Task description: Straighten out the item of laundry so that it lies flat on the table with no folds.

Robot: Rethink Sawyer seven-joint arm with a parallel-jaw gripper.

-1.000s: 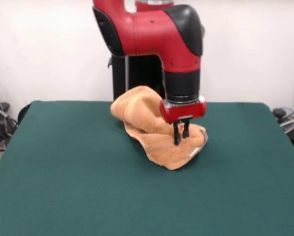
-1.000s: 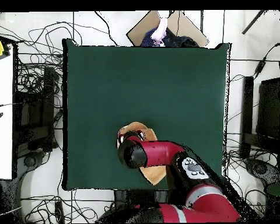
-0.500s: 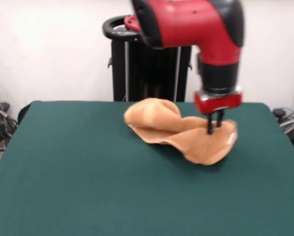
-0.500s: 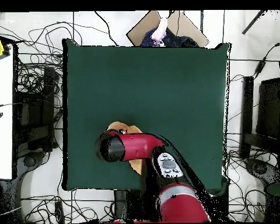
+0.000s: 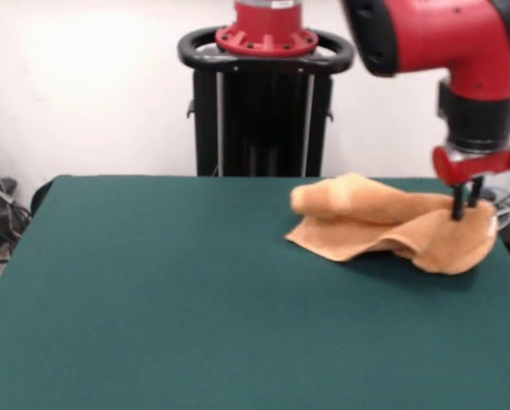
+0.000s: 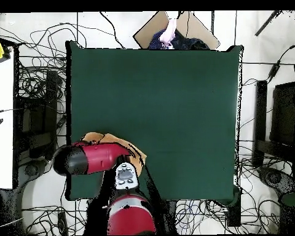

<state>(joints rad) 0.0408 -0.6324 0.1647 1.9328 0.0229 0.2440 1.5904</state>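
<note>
The orange-tan item of laundry (image 5: 383, 224) lies bunched and folded on the green table (image 5: 195, 299), close to its right edge in the front view. One rolled end points toward the table's middle. My gripper (image 5: 464, 209) comes down from above with its fingers pinched together in the cloth's right end, shut on it. In the overhead view the red arm covers most of the laundry (image 6: 133, 153). Only bits of cloth show beside the arm, near the left edge of the table (image 6: 174, 92), and the gripper is hidden beneath the arm.
The black pedestal (image 5: 263, 111) stands behind the table's far edge. Cables (image 6: 33, 80) lie on the floor all around the table. A white surface (image 6: 2, 123) borders the left side, and a cardboard piece (image 6: 193, 27) lies beyond the far edge.
The arm has swung toward the right in the front view, dragging the laundry from the table's middle to its right edge. The cloth now lies lower and more stretched out.
</note>
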